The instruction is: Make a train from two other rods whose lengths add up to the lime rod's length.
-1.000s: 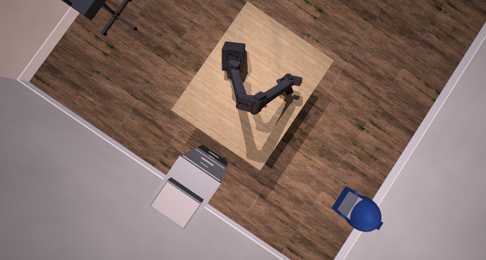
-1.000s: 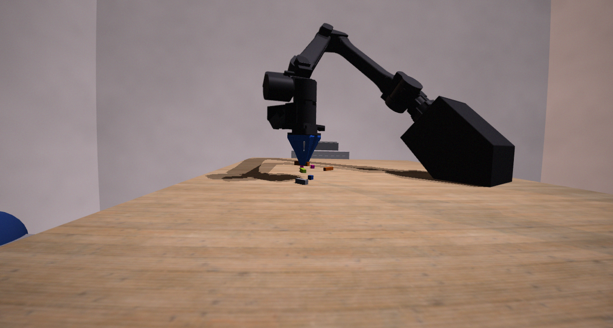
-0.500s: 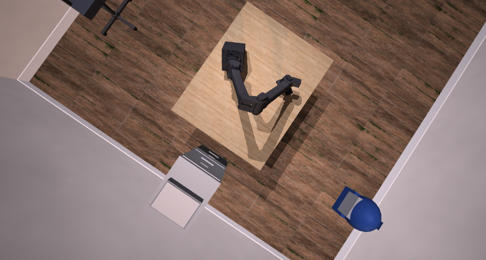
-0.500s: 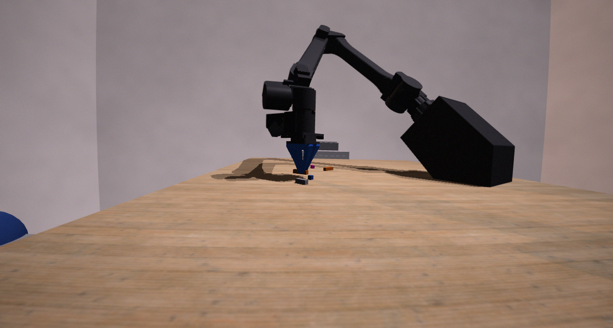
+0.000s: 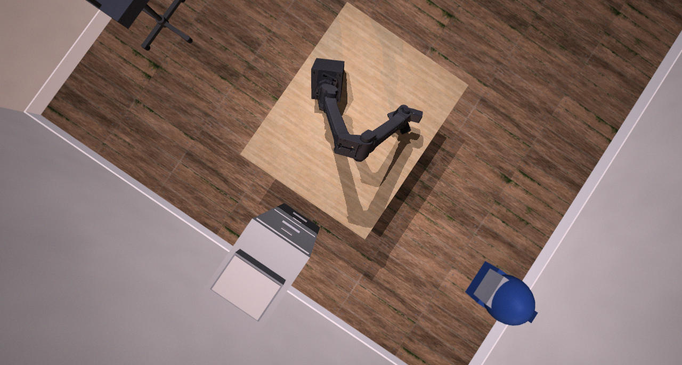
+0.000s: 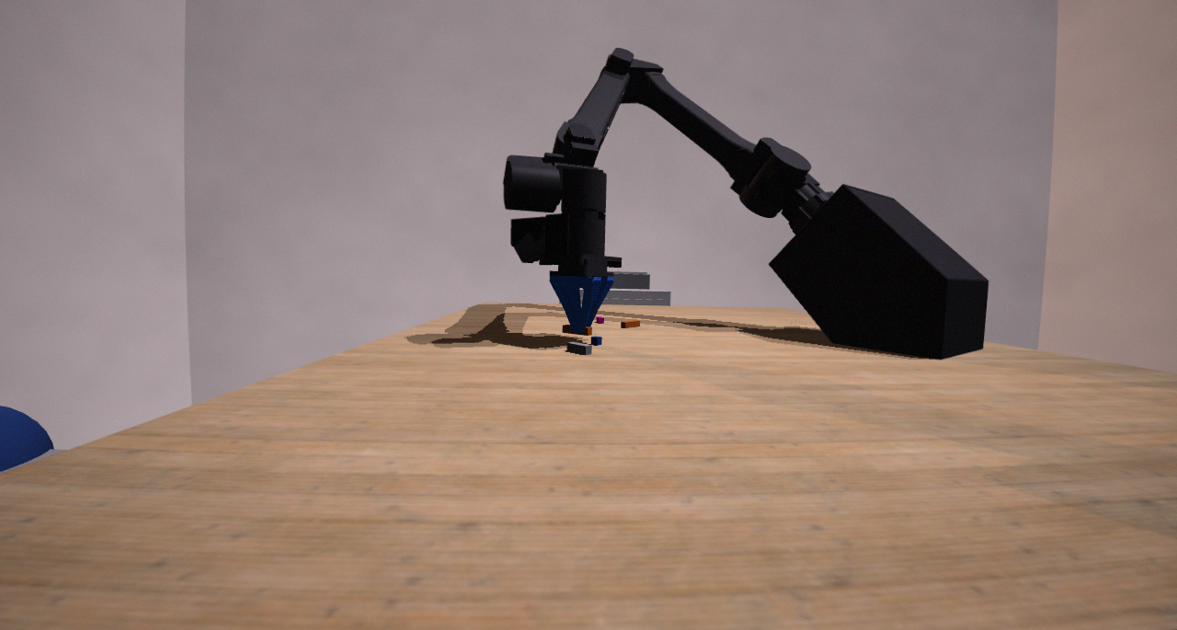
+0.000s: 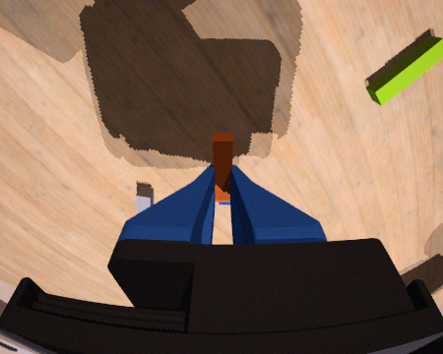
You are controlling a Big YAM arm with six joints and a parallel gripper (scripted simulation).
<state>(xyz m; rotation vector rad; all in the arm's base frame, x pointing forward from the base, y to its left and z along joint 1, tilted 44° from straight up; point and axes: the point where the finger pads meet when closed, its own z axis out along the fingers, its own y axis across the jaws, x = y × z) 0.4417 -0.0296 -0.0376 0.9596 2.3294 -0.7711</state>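
Note:
My gripper (image 6: 581, 320) (image 7: 222, 174) is shut on an orange rod (image 7: 221, 152) (image 6: 577, 329) and holds it level, very low over the table (image 6: 576, 478) (image 5: 286, 138). A lime rod (image 7: 407, 70) lies flat to the upper right in the wrist view, apart from the gripper. A grey rod (image 6: 578, 347) (image 7: 143, 197) lies just beside the fingers, partly hidden in the wrist view. A blue rod (image 6: 596, 339) lies next to the grey one. A second orange rod (image 6: 630, 323) and a magenta rod (image 6: 599, 319) lie farther back. From above, the arm hides the rods.
The robot's black base (image 6: 872, 272) (image 5: 327, 76) stands on the table at the back right. The arm's shadow falls across the table near the rods. A cabinet (image 5: 272, 262) and a blue bin (image 5: 508, 298) stand on the floor off the table.

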